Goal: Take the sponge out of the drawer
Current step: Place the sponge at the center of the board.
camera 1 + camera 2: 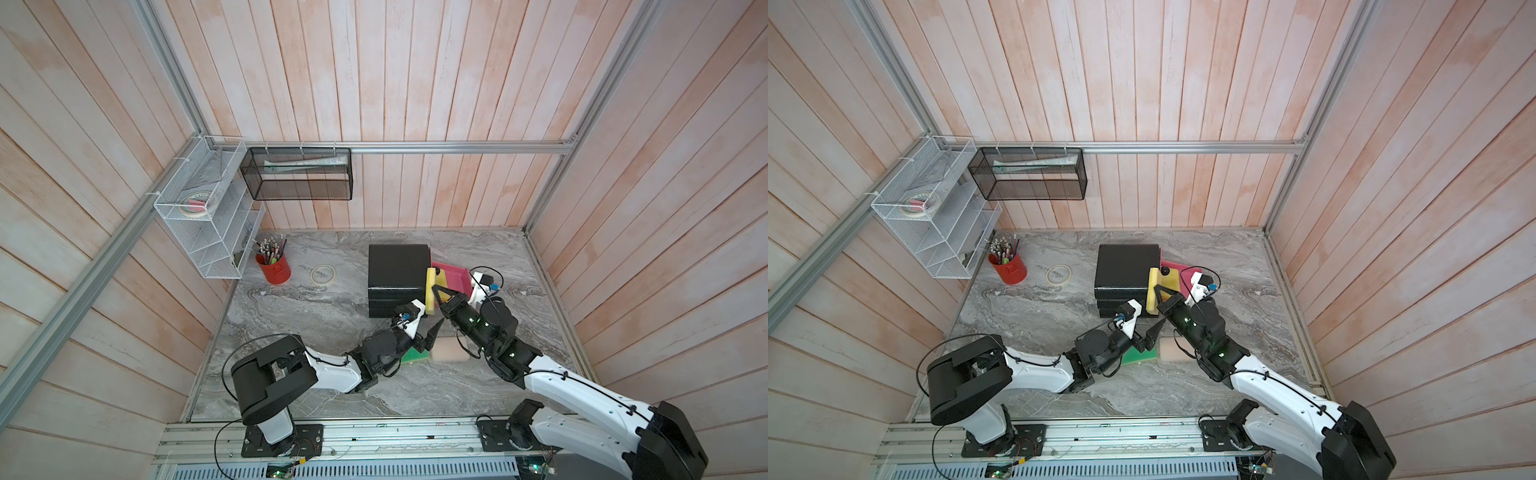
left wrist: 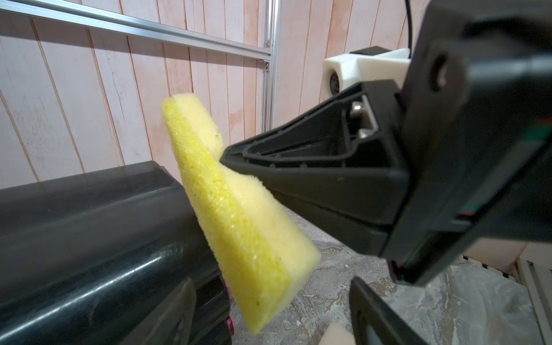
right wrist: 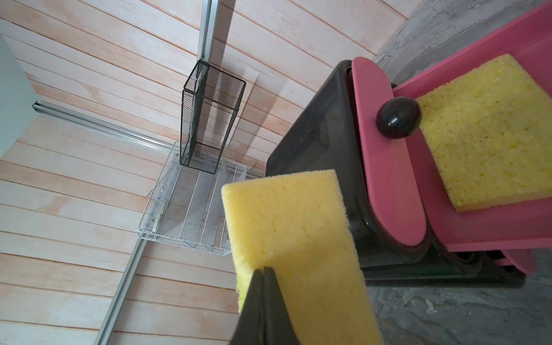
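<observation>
My right gripper [image 1: 435, 287] [image 3: 264, 270] is shut on a yellow sponge [image 1: 431, 297] [image 3: 292, 227] and holds it on edge in the air beside the black drawer unit [image 1: 397, 274]. The unit's pink drawer [image 1: 457, 276] [image 3: 388, 185] stands pulled out, and a second yellow sponge [image 3: 484, 143] lies flat in it. My left gripper [image 1: 428, 328] [image 2: 274, 322] is open just below and in front of the held sponge [image 2: 239, 209], its fingers wide apart and touching nothing.
A green sponge [image 1: 415, 356] and a beige sponge [image 1: 449, 349] lie on the marble table under the two wrists. A red cup of pens [image 1: 273, 268] and a tape roll [image 1: 323, 274] sit at the back left. Wire racks [image 1: 208, 216] hang on the wall.
</observation>
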Tool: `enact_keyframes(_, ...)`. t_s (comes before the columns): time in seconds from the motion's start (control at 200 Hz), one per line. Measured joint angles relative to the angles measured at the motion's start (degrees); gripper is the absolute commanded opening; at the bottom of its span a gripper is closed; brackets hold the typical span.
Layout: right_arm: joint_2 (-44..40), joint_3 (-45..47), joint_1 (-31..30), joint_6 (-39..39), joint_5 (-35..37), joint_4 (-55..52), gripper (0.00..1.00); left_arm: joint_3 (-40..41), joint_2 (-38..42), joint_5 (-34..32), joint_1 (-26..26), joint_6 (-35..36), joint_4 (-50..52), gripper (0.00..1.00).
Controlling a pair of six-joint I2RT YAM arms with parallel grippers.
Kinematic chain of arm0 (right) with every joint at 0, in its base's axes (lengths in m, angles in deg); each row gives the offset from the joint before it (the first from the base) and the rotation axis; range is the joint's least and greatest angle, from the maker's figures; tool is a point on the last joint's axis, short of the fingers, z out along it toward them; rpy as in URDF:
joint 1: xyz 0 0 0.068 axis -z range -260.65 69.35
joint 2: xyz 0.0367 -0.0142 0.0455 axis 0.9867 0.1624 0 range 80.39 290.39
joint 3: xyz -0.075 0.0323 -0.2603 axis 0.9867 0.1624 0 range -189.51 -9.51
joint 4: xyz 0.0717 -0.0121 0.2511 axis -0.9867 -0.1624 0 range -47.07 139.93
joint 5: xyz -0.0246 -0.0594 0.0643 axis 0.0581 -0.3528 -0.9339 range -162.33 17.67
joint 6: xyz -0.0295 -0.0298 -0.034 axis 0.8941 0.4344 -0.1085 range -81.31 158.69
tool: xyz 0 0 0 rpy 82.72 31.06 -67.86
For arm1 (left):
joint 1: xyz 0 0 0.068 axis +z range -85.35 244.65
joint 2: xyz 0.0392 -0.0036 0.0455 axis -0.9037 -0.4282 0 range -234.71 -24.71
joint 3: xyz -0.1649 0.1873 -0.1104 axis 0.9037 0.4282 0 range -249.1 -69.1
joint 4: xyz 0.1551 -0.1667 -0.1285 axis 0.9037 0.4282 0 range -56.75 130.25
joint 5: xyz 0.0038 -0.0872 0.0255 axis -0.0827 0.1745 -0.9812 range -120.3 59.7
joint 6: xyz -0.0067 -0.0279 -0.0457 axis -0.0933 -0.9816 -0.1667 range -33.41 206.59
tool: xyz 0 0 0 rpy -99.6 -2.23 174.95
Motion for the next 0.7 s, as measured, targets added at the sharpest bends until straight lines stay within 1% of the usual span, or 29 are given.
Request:
enact_keyframes(0.175,-2.7,0.9,-0.7,-1.6,0.1,-0.2,0.0,-1.1,-1.1,-1.1,0.0,0.9,-1.5,0.77)
enact_keyframes(0.375,-3.7,1.8,-1.1,-3.4,0.1,-0.9,0.0,-1.1,-2.1,-2.7,0.0,1.9,-5.0,0.62)
enact_keyframes(0.505,-3.7,1.8,-1.2,-4.8,0.1,-1.0,0.0,-1.1,-2.7,-3.0,0.0,2.1,-6.1,0.62)
enact_keyframes(0.565,-3.8,1.9,-1.2,-5.6,0.1,-1.0,0.0,-1.1,-2.8,-3.1,0.0,2.2,-6.5,0.64)
enact_keyframes(0.615,-3.8,2.1,-1.2,-6.3,0.1,-1.0,0.0,-1.0,-2.8,-3.5,0.0,2.2,-6.9,0.64)
enact_keyframes(0.7,-3.9,2.1,-1.2,-7.0,0.1,-1.0,0.0,-0.5,-2.8,-4.1,0.0,2.5,-7.9,0.51)
